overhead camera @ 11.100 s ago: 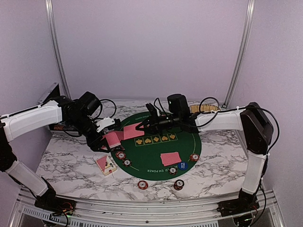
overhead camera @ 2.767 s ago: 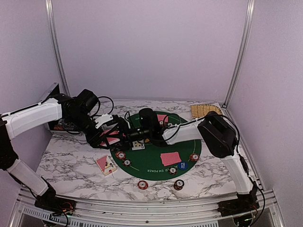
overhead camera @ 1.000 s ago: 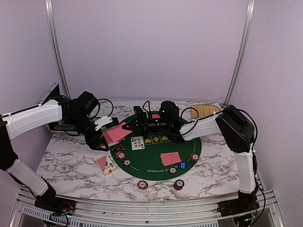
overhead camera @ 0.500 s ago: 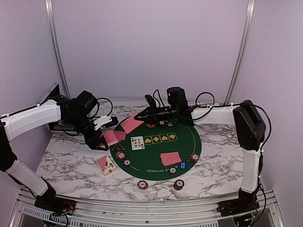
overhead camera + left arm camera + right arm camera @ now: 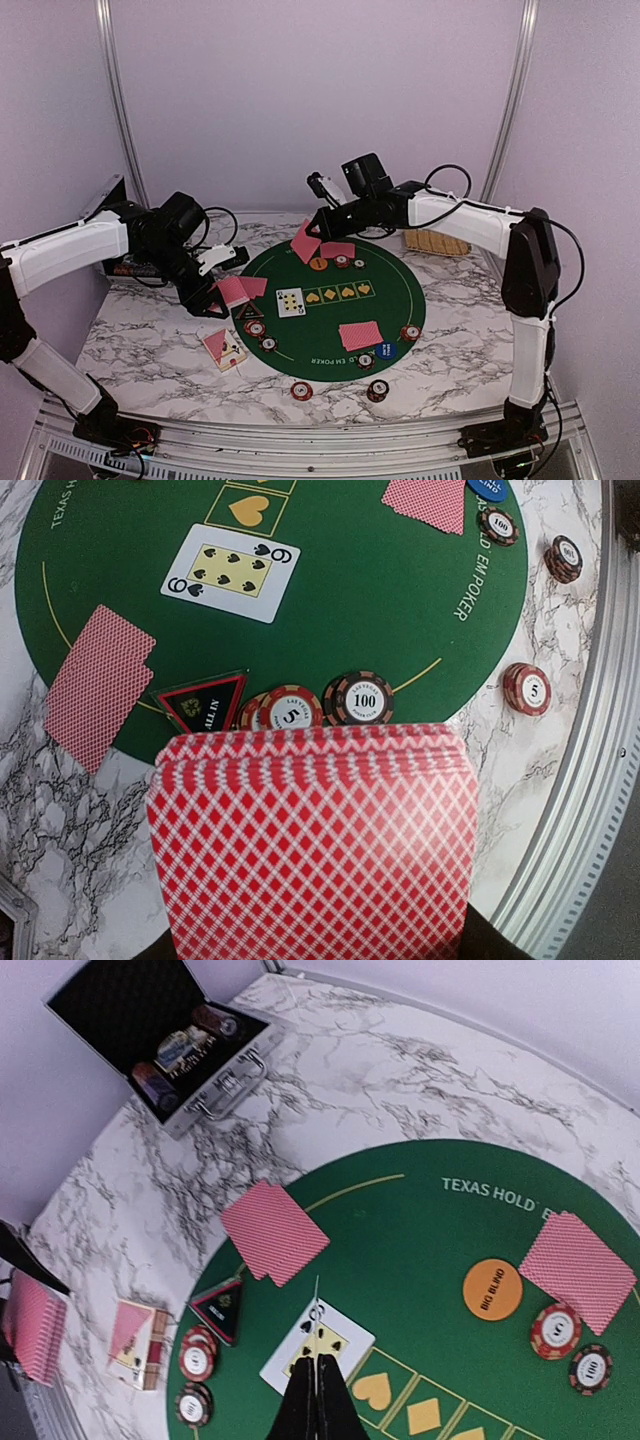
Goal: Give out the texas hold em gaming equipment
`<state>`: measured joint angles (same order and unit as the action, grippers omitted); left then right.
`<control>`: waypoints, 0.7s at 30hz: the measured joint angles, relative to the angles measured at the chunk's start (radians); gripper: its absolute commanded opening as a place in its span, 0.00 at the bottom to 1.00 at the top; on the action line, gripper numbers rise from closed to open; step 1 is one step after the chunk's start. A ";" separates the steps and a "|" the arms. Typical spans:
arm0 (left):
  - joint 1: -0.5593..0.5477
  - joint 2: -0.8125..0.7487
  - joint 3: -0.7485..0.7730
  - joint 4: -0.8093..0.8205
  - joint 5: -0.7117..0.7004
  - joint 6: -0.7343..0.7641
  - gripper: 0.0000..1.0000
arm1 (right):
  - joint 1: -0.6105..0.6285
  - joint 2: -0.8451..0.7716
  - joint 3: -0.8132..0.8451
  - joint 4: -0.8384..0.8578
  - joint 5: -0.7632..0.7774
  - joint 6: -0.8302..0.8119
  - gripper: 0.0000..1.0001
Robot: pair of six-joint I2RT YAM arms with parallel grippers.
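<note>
My left gripper is shut on a deck of red-backed cards at the left rim of the green mat; the deck fills the bottom of the left wrist view and hides the fingers. My right gripper is shut on one red-backed card, held above the mat's far side; in its wrist view the card shows edge-on between the closed fingers. A six of spades lies face up on the mat. Face-down pairs lie at the left, far and near sides.
An orange button, a blue button and a dark triangle lie on the mat, with chip stacks around its rim and two on the marble. An open chip case, a card box and a straw tray stand around.
The right gripper laid the six of spades face up, took another card from the deck, and has lifted it up and back over the mat's far side. The left arm barely moved.
</note>
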<state>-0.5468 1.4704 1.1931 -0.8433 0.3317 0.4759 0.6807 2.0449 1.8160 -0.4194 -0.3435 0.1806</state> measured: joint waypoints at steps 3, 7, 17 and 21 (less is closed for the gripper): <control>0.004 -0.005 -0.006 0.000 0.000 -0.001 0.00 | 0.015 0.000 -0.019 -0.007 0.101 -0.113 0.00; 0.011 -0.021 -0.019 -0.004 -0.001 -0.001 0.00 | 0.042 0.000 -0.087 0.042 0.225 -0.269 0.00; 0.029 -0.052 -0.040 -0.012 -0.003 -0.001 0.00 | 0.174 0.000 -0.313 0.315 0.506 -0.662 0.00; 0.031 -0.056 -0.041 -0.017 -0.003 -0.001 0.00 | 0.219 0.004 -0.350 0.441 0.579 -0.775 0.00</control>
<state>-0.5156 1.4143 1.1519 -0.8600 0.3283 0.4751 0.8993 2.0487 1.4662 0.0212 0.2356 -0.5945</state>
